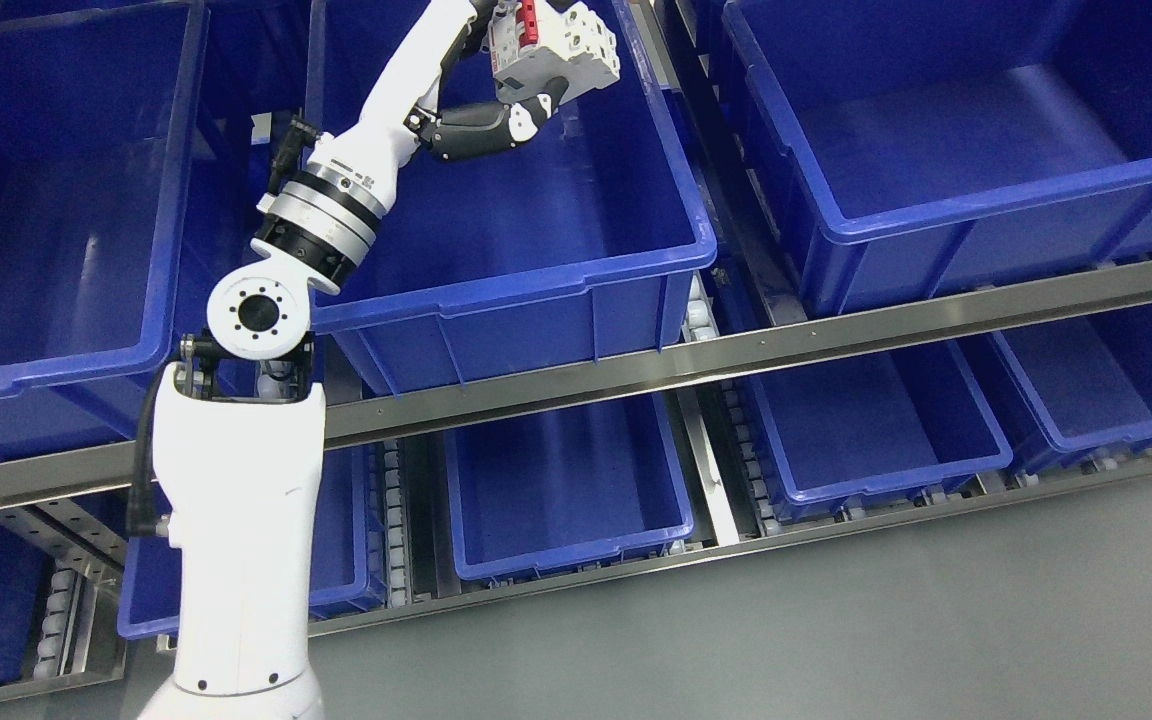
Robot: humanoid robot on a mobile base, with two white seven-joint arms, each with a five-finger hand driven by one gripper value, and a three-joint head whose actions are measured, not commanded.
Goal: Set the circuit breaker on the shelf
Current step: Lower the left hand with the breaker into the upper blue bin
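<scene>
A: Where is the circuit breaker (556,48) now?

B: At the top of the frame, just left of centre, held over the middle blue bin (536,290) on the upper shelf level. The left hand (496,95) has its fingers (526,115) wrapped around the white body, one dark finger curling beneath it. The red switch shows at the top edge.

A: So what does a clean placement need?

B: In my judgement, lowering the part well inside the bin before the fingers loosen, so it settles on the floor of the bin rather than dropping. It appears to hang above the far part of the bin, so the back wall deserves some clearance.

A: Anything in the way?

B: The forearm crosses the bin's left rim, which looks like the main thing to mind on the descent. The steel rail (736,350) runs in front, below the bin, and is well apart from the hand.

A: And around it?

B: More blue bins to the upper left (56,350) and upper right (936,210), and a lower row (576,540) beneath the rail. The right arm does not show.
</scene>
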